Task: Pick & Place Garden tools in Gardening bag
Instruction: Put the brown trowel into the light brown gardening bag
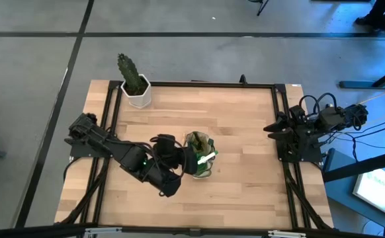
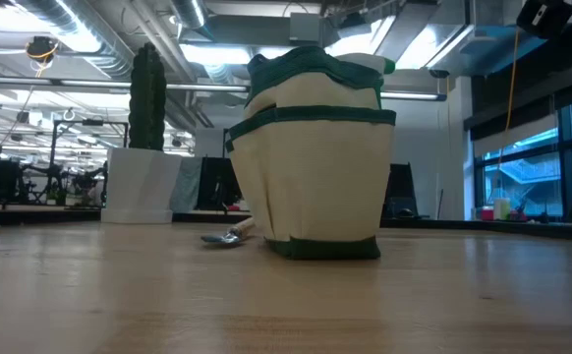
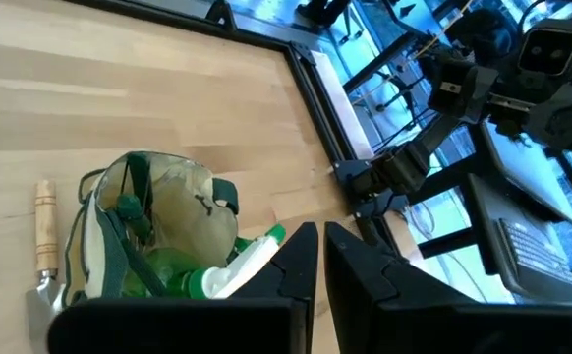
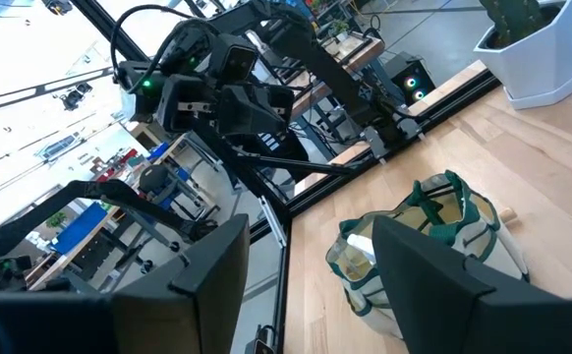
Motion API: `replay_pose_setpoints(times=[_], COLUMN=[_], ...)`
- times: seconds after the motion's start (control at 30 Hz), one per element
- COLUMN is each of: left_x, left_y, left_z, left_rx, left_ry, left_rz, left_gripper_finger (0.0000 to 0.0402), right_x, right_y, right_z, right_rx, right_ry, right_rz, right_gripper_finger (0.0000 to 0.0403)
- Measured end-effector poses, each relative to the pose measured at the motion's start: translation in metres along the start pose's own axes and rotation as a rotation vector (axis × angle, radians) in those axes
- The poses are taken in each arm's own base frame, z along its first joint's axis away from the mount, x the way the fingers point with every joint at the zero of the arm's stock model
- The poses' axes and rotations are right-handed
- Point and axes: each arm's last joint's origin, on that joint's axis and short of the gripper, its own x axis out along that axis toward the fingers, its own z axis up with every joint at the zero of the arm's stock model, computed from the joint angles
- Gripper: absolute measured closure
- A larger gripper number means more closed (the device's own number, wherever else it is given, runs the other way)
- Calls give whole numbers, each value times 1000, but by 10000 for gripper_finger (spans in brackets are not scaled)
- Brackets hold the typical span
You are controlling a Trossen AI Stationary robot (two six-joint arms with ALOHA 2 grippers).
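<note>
The small cream fabric gardening bag with dark green trim [image 1: 200,156] stands mid-worktop, a green spray bottle with white nozzle [image 3: 229,272] poking out. A wooden-handled trowel [image 3: 44,239] lies against its base; it looks stiff and light, best gripped at the handle. The left gripper [image 3: 320,254] hovers over the bag, fingers together, empty. The right gripper [image 4: 311,258] waits at the right edge, fingers apart.

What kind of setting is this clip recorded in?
Probably a robotics lab or workshop, not a garden. A wooden table in a black frame stands on grey concrete floor; the low view shows exposed ceiling ducts and fluorescent lights; other robot rigs stand behind.
</note>
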Motion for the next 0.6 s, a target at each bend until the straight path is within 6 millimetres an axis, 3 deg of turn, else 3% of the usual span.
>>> replay_pose_setpoints(times=[0.23, 0.43, 0.6], left_x=[22, 46, 78], left_y=[28, 48, 62], left_z=[19, 54, 76], left_rx=[-26, 122, 259], left_ry=[90, 260, 365], left_rz=[285, 522, 590], left_gripper_finger=[399, 399, 400], right_x=[0, 0, 0], right_y=[0, 0, 0], right_z=[0, 0, 0], right_rx=[27, 26, 31], right_ry=[0, 7, 14], right_rz=[1, 8, 15], right_gripper_finger=[183, 183, 183])
